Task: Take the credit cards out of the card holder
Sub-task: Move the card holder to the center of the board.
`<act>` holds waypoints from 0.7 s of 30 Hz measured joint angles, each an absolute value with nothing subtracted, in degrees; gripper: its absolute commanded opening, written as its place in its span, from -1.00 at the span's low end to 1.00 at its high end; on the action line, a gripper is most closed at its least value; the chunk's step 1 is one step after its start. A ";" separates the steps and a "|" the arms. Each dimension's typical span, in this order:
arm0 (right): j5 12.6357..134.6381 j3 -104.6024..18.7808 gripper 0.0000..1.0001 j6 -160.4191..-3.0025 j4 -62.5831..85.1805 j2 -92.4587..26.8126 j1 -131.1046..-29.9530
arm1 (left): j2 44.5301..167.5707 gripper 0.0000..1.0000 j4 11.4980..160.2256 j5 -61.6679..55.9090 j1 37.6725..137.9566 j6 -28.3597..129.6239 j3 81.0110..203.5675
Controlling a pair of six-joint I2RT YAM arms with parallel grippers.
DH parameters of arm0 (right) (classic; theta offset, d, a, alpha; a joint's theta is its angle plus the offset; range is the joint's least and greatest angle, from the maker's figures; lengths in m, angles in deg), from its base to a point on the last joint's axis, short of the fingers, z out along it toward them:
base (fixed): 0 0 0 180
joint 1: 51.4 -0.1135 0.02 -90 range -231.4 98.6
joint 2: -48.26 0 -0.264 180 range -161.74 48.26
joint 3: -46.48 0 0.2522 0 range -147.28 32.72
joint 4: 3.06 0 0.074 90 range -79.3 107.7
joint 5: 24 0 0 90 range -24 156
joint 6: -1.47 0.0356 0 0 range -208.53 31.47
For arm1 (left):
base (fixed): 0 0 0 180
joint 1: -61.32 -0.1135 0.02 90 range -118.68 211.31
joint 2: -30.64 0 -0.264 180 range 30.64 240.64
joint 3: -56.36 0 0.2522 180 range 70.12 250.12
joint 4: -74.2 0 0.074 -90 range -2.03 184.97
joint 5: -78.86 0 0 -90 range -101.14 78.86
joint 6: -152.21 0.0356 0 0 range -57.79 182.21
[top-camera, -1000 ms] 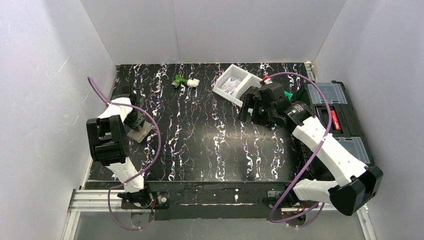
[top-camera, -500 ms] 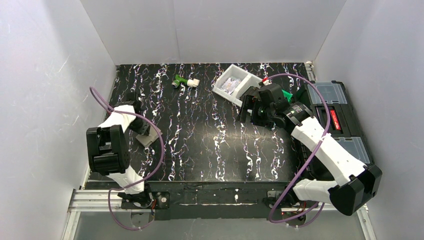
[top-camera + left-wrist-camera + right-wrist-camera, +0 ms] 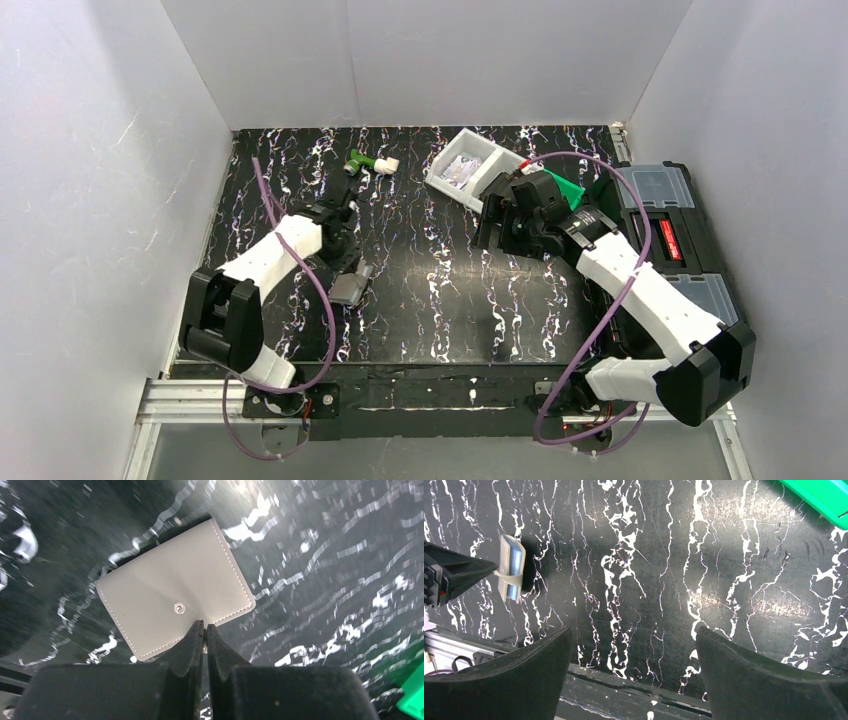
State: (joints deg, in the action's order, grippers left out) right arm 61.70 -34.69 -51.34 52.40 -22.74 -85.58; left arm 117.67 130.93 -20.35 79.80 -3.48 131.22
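The card holder (image 3: 172, 597) is a closed grey wallet with a metal snap. My left gripper (image 3: 205, 626) is shut on its near edge and holds it above the table, left of centre in the top view (image 3: 351, 288). In the right wrist view the card holder (image 3: 511, 574) shows edge-on, with a shiny silvery-blue strip between its covers. The credit cards are hidden. My right gripper (image 3: 634, 675) is open and empty, at the back right (image 3: 497, 222), far from the holder.
A white bin (image 3: 463, 170) and a green bin (image 3: 570, 190) stand at the back right. A small green and white object (image 3: 368, 162) lies at the back. A black toolbox (image 3: 672, 245) lines the right edge. The green bin corner also shows in the right wrist view (image 3: 819, 495).
My left arm has swung from the table's far left edge toward the middle, carrying the card holder with it. The right arm has barely moved.
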 measured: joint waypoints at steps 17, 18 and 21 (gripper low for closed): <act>66.38 -25.60 0.97 -51.25 46.67 -27.51 -85.49 | 134.39 0.26 132.89 -17.66 102.26 -7.30 147.53; 66.84 -25.23 0.97 -51.25 46.41 -27.86 -85.49 | 134.19 0.33 133.13 -17.75 102.33 -6.98 147.61; 68.83 -24.38 0.97 -51.27 44.79 -28.84 -85.51 | 132.97 0.40 134.27 -18.41 101.87 -4.59 147.77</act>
